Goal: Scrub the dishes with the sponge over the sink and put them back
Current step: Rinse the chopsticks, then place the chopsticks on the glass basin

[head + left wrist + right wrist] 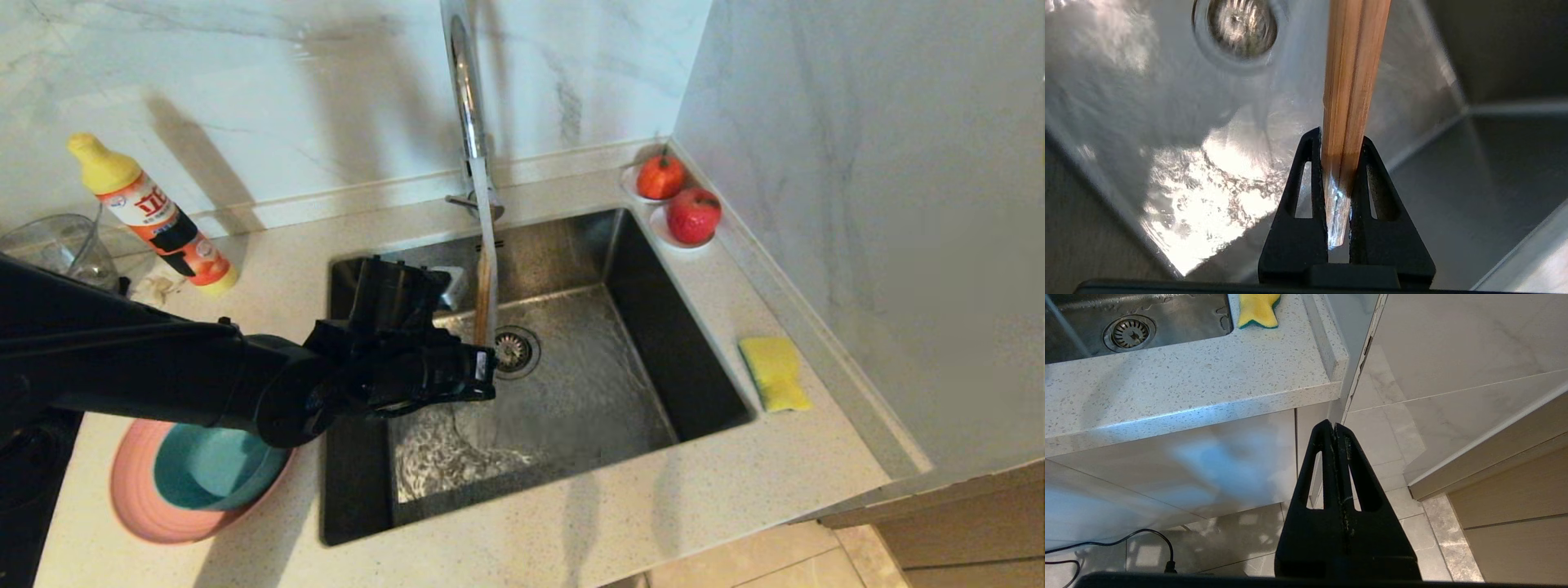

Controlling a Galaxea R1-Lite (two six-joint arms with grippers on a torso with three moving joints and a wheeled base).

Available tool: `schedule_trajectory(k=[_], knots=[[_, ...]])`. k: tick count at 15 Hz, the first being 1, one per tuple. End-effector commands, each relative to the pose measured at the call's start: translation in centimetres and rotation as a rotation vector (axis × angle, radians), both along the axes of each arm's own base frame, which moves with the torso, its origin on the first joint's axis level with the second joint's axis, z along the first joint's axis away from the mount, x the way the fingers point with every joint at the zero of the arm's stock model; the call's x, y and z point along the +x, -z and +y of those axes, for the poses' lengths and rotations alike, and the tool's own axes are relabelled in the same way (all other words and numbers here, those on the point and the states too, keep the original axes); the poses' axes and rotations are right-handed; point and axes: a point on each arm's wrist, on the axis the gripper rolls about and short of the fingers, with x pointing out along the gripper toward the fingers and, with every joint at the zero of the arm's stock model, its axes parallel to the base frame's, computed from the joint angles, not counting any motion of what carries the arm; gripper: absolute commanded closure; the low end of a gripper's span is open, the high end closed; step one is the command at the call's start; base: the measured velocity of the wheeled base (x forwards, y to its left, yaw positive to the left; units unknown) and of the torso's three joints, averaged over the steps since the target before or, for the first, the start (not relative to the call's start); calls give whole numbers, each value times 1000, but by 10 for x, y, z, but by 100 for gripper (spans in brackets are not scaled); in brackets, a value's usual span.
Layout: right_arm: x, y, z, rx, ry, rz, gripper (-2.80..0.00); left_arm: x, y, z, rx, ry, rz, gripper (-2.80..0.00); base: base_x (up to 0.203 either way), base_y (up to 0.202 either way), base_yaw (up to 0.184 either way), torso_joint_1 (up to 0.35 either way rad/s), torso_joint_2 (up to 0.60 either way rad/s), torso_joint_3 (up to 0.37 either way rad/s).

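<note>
My left gripper [480,347] [1340,136] is shut on a pair of wooden chopsticks [486,290] [1351,61], gripping them near one end over the steel sink [653,327]. They point toward the back wall of the basin, under water running from the chrome faucet [465,98]. The drain [514,349] [1237,26] lies just beside them. A teal bowl [212,469] sits in the pink plate [135,498] on the counter left of the sink, partly under my left arm. The yellow sponge [774,373] [1258,310] lies on the counter right of the sink. My right gripper [1334,425] hangs shut and empty below the counter edge.
A detergent bottle [155,216] and a clear glass container [57,245] stand at the back left. Two red fruits [661,175] [694,215] sit on small dishes at the sink's back right corner. A marble wall closes off the right side.
</note>
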Motion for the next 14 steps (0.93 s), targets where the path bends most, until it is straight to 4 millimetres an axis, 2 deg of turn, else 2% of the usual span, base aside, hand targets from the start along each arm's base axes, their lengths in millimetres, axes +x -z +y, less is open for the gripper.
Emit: schedule_trajectory(k=[1, 3, 7, 10, 12, 14], knots=[[0, 0, 0, 0, 0, -1, 0, -11, 2, 5, 34, -46, 2, 0, 0, 0, 0, 0, 0, 0], [0, 0, 0, 0, 0, -1, 0, -26, 2, 15, 71, -97, 1, 0, 0, 0, 0, 0, 0, 0], [0, 0, 0, 0, 0, -1, 0, -55, -22, 37, 114, -281, -93, 0, 0, 0, 0, 0, 0, 0], [0, 0, 0, 0, 0, -1, 0, -70, -43, 50, 107, -422, -168, 0, 0, 0, 0, 0, 0, 0], [0, 0, 0, 0, 0, 1, 0, -81, -53, 60, 92, -594, -217, 0, 0, 0, 0, 0, 0, 0], [0, 0, 0, 0, 0, -1, 0, -93, -58, 68, 35, -638, -227, 0, 0, 0, 0, 0, 0, 0]])
